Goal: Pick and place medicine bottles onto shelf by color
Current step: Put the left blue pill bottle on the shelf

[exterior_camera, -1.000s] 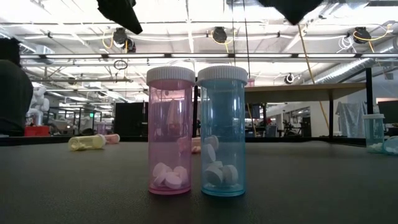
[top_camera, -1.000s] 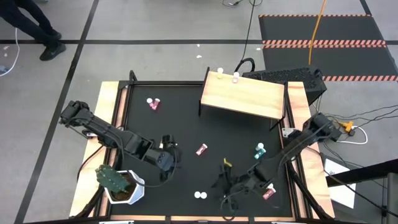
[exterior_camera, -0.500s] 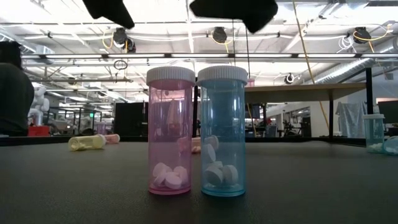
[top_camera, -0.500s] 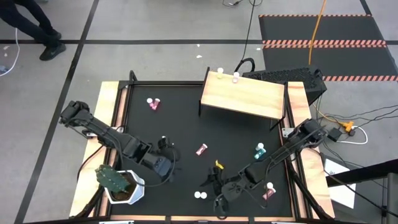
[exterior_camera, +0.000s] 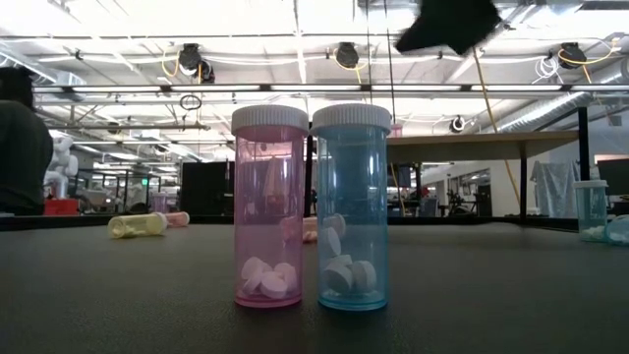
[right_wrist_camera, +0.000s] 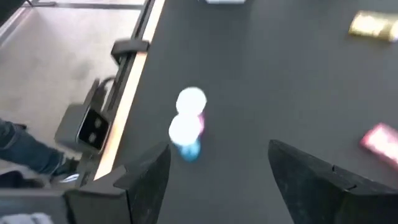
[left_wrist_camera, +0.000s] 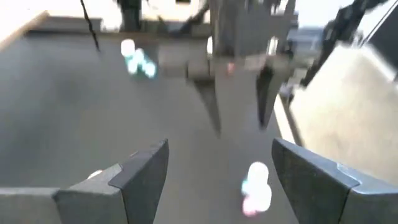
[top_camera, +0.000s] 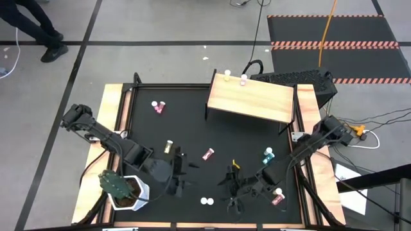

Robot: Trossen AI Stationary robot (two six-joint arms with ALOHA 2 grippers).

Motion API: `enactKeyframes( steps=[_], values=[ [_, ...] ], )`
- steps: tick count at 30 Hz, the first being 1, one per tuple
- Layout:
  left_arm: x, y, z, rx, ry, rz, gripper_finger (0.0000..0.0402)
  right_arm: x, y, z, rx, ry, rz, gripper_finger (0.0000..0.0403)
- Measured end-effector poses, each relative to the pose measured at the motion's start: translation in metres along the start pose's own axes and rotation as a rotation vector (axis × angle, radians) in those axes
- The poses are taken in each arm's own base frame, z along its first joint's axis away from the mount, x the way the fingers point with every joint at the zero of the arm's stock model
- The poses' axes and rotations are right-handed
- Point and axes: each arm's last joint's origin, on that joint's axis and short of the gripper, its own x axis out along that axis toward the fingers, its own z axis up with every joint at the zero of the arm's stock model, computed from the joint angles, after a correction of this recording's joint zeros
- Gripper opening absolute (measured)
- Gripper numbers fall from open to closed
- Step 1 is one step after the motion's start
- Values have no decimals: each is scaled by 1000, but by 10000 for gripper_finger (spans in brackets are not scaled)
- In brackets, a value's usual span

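Two medicine bottles, one pink (exterior_camera: 268,206) and one teal (exterior_camera: 351,206), stand upright side by side on their bases near the table's front edge (top_camera: 205,201). My left gripper (top_camera: 185,181) hangs open to their left, and they show ahead of its fingers (left_wrist_camera: 255,186). My right gripper (top_camera: 227,192) hangs open to their right, above the table (exterior_camera: 452,22), and the pair shows ahead of it too (right_wrist_camera: 186,124). A yellow bottle (top_camera: 169,147) lies on its side beyond my left gripper. The wooden shelf (top_camera: 250,97) stands at the far right.
A red bottle (top_camera: 208,154) lies mid-table. Teal bottles (top_camera: 268,154) are near the right edge, pink ones (top_camera: 158,106) at the far left, one more (top_camera: 277,197) at the near right. Two bottles (top_camera: 235,77) stand on the shelf's far edge. A potted cactus (top_camera: 122,187) sits at the near left.
My left gripper has drawn toward the table's near edge and tipped up, uncovering the yellow bottle, which lies where it was. My right gripper swung toward the table's left and then back. No bottle has moved.
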Motion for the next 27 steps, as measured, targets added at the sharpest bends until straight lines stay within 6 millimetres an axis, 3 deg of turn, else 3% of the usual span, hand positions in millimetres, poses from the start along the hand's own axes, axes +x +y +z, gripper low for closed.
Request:
enactKeyframes(
  steps=[4, 7, 11, 19, 23, 27],
  values=[
    [0, -5, 11, -8, -115, -38, 285, 3, 1, -22, 48, 49, -5, 263],
    [9, -17, 9, 83, -158, -80, 285, 5, 1, -34, 57, 46, 6, 263],
    [36, -36, -7, 160, -145, -167, 285, 8, -2, -46, 104, 15, 23, 263],
    [85, -53, -31, 22, -9, -188, 285, 11, -12, -62, 224, 0, -62, 263],
    [98, -54, -31, 23, 53, -199, 285, 12, -14, -66, 223, 8, -72, 263],
    [101, -41, -23, 23, 38, -152, 285, 12, -16, -70, 220, 17, -79, 263]
  ],
)
